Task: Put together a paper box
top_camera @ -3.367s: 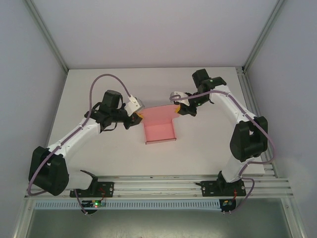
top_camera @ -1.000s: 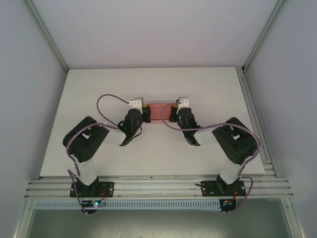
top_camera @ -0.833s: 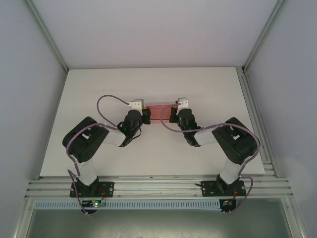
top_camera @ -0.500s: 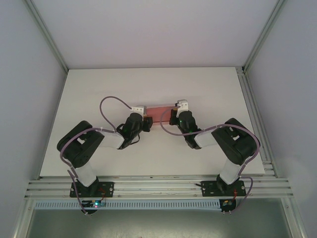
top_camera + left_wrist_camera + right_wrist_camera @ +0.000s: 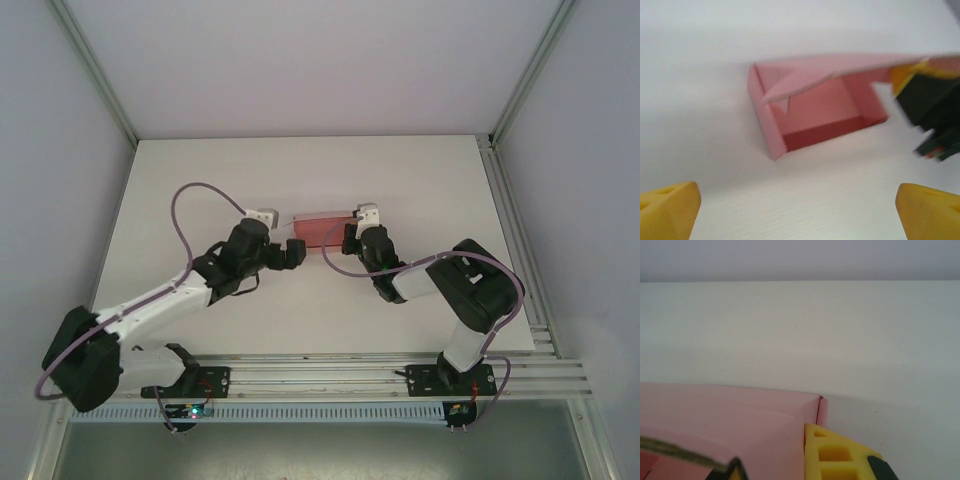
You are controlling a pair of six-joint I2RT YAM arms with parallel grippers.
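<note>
The paper box [image 5: 322, 229] is a small pale-pink tray lying mid-table, with its lid flap leaning partly over the open cavity. In the left wrist view the paper box [image 5: 812, 117] lies ahead with its inside showing. My left gripper [image 5: 294, 252] stands open just off the box's left end, apart from it, its yellow fingertips [image 5: 667, 210] spread wide with bare table between them. My right gripper [image 5: 349, 236] is shut on the box's right end. In the right wrist view its yellow finger [image 5: 840, 455] presses against the pink card [image 5: 730, 425].
The white table [image 5: 400, 170] stretches around the box, with grey enclosure walls at the back and sides. An aluminium rail [image 5: 320, 375] carrying both arm bases runs along the near edge. My right gripper's black body [image 5: 930, 115] shows at the right of the left wrist view.
My left gripper has opened and let go of the box's left end. The right gripper stays shut on the box.
</note>
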